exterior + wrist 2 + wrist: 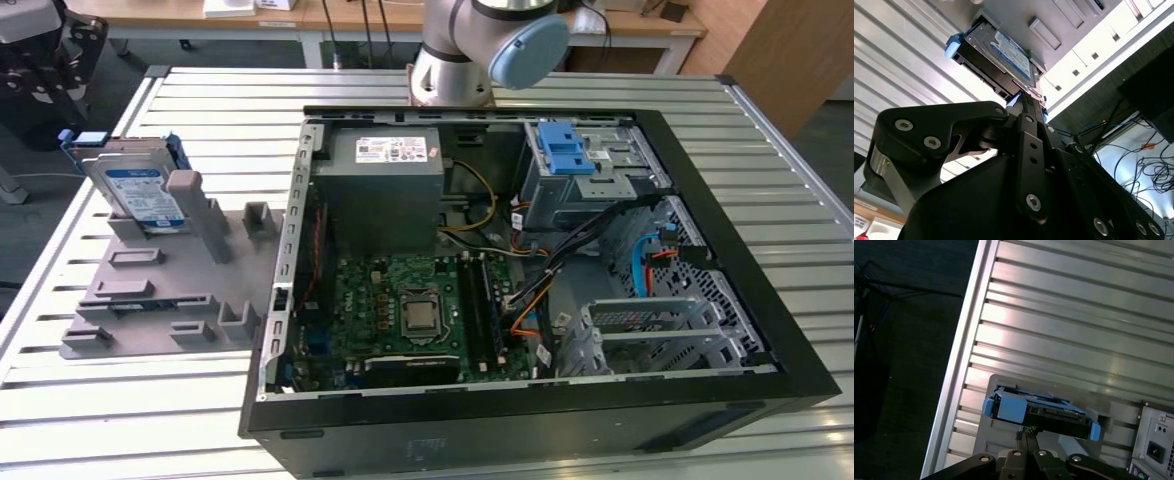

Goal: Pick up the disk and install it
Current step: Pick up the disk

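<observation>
Pincer (1026,431) closed, tips at the disk (1041,412)

Black linkages of the pincer crowd both wrist views. Its two fingers are pressed together with nothing between them, and their tips point at the disk's upper edge; whether they touch it I cannot tell. The disk stands on edge in a slot of a grey moulded holder (160,290), framed by its blue bracket, with its label facing the exterior view. The holder sits just beside an open computer case (534,440), on the exterior view's left.

Both rest on a slatted metal worktop (134,430). Dark floor shows past its edge, and wooden desks (334,18) stand behind the arm's base (454,60).

Inside the case lie a power supply (387,165), a green motherboard (400,300) and loose cables. A grey drive bay (587,180) with a blue latch (567,148) sits in the far corner, well apart from the disk
</observation>
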Robot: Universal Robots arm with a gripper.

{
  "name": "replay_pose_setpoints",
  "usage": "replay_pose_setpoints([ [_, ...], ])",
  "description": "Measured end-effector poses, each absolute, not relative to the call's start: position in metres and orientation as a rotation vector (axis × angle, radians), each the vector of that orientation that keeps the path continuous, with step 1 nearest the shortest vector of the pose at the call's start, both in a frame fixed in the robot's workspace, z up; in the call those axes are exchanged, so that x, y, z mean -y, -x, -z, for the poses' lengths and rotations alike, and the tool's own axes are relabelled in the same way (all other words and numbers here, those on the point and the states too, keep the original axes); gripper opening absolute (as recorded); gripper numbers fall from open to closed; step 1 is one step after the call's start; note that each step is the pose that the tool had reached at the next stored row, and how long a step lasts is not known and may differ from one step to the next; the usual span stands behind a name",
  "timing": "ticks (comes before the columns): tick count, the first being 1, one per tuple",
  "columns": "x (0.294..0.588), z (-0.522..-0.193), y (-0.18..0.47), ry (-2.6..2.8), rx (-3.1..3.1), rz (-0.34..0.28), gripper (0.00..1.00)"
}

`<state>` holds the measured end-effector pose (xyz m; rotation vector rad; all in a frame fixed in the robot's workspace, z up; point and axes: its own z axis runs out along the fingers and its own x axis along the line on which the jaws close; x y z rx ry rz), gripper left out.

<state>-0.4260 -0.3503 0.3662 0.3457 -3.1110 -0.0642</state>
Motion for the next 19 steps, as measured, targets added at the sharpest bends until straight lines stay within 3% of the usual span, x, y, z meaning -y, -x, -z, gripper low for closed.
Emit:
replay_pose_setpoints([
  [19, 0.3503, -0.3662, 0.4265, -0.462, 3.094, 0.064, 0.11],
])
